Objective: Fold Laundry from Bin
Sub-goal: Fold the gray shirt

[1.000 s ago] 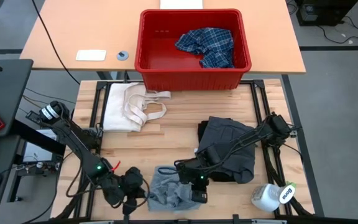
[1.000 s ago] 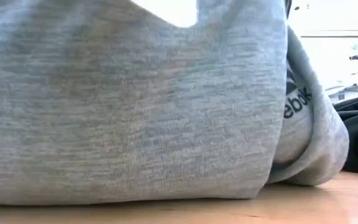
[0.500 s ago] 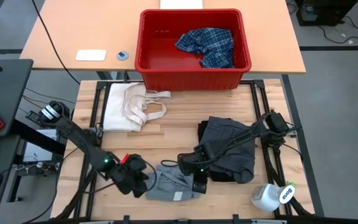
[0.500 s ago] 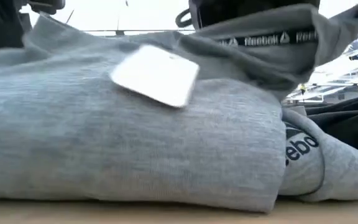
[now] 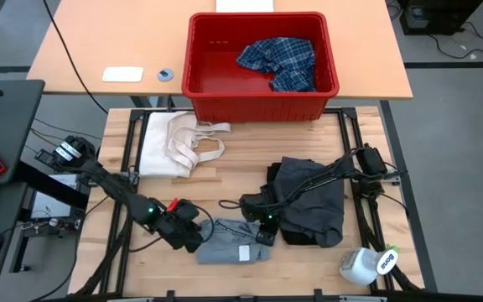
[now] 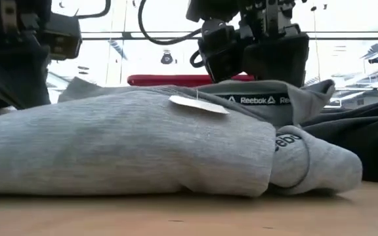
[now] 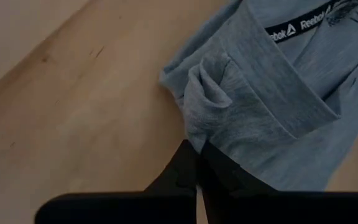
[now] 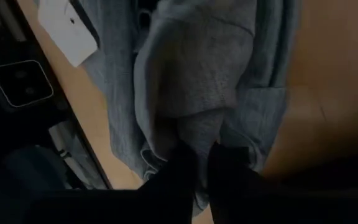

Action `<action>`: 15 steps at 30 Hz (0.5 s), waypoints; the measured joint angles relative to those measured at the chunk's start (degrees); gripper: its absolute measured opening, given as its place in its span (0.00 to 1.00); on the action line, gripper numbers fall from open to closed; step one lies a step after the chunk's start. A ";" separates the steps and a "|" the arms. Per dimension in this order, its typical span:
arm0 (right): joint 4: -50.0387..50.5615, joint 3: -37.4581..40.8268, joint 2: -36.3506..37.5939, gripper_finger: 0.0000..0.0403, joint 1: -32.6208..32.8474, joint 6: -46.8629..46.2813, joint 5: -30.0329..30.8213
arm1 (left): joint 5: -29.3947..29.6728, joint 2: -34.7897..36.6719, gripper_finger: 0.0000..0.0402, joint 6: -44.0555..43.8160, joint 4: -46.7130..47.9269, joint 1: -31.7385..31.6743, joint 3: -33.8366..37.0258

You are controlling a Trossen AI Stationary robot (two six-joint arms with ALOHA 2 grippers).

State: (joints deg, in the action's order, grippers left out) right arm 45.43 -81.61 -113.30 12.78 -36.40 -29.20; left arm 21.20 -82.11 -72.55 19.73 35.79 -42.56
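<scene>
A light grey garment [image 5: 229, 245] with a black lettered waistband [image 6: 261, 99] and a white tag [image 6: 199, 103] lies folded near the table's front edge. My left gripper [image 5: 193, 236] is shut on its left end and my right gripper [image 5: 262, 232] is shut on its right end. A dark grey garment [image 5: 310, 201] lies heaped to the right. The plaid shirt [image 5: 279, 60] rests in the red bin [image 5: 216, 99] at the far edge. My left gripper pinches a bunched fold at the garment's left end [image 7: 201, 127] between its two fingers, slanting down from the table's left. The cloth there puckers up into the fingers while the rest lies on the wood. My right gripper pinches a bunched fold at the garment's right end [image 8: 197, 124] between its two fingers, slanting down from the right. Several layers gather at the fingers, and the garment below them rests on the table.
A cream-white cloth with strap loops [image 5: 179, 143] lies at the table's far left. A white spray bottle [image 5: 367, 264] lies at the near right corner. Bare wood [image 5: 241, 172] shows between the cream cloth, the bin and the garments.
Both grippers have sunk and gone toward the table's far edge. The light grey garment, held up before the low camera a second ago, has come down and now lies folded flat on the table, its tag on top.
</scene>
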 joint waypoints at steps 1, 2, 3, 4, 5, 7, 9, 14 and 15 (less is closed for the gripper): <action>-0.50 0.31 0.00 0.10 -0.30 0.50 -0.08 | -0.08 -0.02 0.02 0.10 -1.07 -0.33 0.68; -1.22 0.64 0.00 0.12 -0.66 0.84 -0.52 | -0.06 -0.02 0.02 0.12 -1.57 -0.67 1.12; -1.65 0.88 0.00 0.14 -1.01 0.98 -0.96 | -0.06 -0.02 0.02 0.12 -1.65 -1.02 1.43; -1.92 1.19 0.00 0.16 -1.36 1.15 -1.24 | -0.04 -0.02 0.02 0.13 -1.59 -1.38 1.74; -1.98 1.49 0.00 0.19 -1.74 1.36 -1.39 | -0.04 -0.02 0.02 0.13 -1.04 -1.76 1.80; -1.71 1.88 0.00 0.25 -2.77 1.49 -1.46 | -0.04 -0.02 0.02 1.37 -0.78 -2.55 1.81; -1.29 1.91 0.00 0.31 -4.07 1.47 -2.00 | -0.04 -0.02 0.02 3.46 -0.90 -3.28 1.81; -0.71 1.95 0.90 0.42 -7.40 1.03 -5.93 | -0.03 -0.02 0.12 3.79 -0.88 -5.08 1.81; -0.36 1.95 1.56 0.44 -7.89 0.99 -5.96 | -0.02 -0.02 0.16 3.81 -0.88 -5.43 1.81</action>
State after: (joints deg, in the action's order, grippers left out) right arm 45.07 -79.66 -111.73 4.89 -35.42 -35.16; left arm 21.18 -82.13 -68.74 18.85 30.36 -40.75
